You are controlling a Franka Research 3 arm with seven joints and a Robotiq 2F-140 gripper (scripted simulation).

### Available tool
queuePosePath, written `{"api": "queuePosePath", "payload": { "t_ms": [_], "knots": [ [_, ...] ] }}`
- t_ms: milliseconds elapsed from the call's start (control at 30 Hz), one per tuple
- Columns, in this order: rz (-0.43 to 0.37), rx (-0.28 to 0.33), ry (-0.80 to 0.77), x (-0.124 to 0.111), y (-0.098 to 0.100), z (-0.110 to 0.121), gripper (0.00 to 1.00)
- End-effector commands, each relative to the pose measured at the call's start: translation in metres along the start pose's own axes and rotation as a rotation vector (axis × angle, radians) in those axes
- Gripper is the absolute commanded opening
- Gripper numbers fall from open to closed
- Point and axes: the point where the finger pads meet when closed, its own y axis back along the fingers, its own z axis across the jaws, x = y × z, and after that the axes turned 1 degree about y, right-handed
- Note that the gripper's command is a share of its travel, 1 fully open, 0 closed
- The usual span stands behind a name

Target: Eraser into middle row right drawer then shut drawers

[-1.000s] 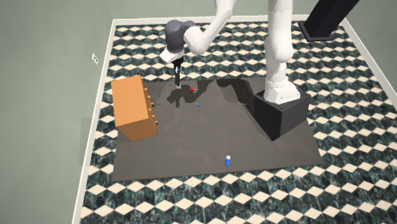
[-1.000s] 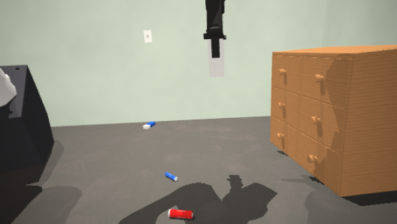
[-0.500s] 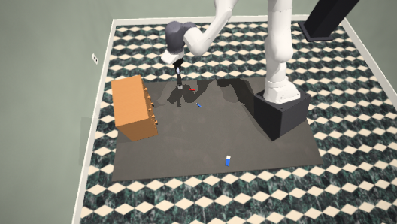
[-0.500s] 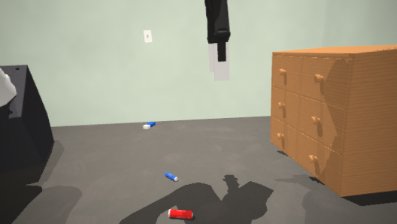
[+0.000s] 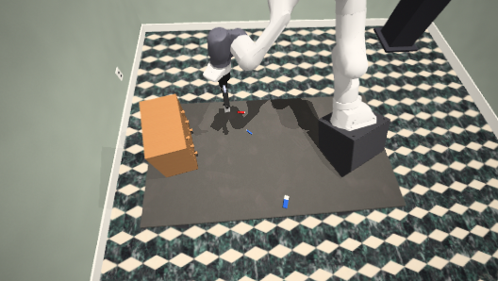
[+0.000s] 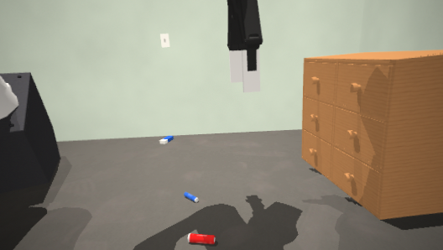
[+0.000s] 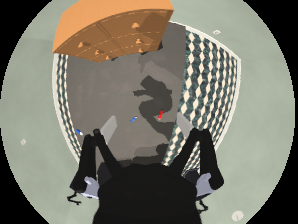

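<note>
Down near the bottom middle of the top view sits the eraser (image 5: 285,201), a little blue-and-white block lying flat on the dark table (image 5: 330,198), well apart from everything else. In the exterior view it's the small speck toward the back, centre-left (image 6: 166,140).

My guess on handling: it's light, rubbery and a bit grippy, so it shouldn't slip or break. Being low and flat, I'd pinch it across the short sides, fingers coming straight down so they straddle it without scraping the table.

The gripper (image 6: 244,75) is hanging up in the air at the top middle of the exterior view, jaws spread as wide as they go, nothing between them and touching nothing. From the top view it's over the upper-left part of the table (image 5: 227,107), near the red cylinder (image 5: 241,112) and not far from the chest (image 5: 162,134).

All six drawers look shut, including the target drawer (image 6: 357,136), middle row on the right. So nothing's been started on the eraser yet, far as I can tell.
</note>
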Motion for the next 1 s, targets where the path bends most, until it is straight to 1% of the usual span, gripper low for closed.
{"api": "queuePosePath", "payload": {
  "t_ms": [0,800,900,967],
  "knots": [
    [0.0,-0.001,0.046,-0.001,-0.002,0.001,1.0],
    [0.0,0.0,0.066,-0.001,-0.004,0.001,1.0],
    [0.011,0.007,0.07,0.003,-0.007,-0.001,1.0],
    [0.034,0.024,0.077,0.011,-0.013,-0.007,1.0]
  ]
}}
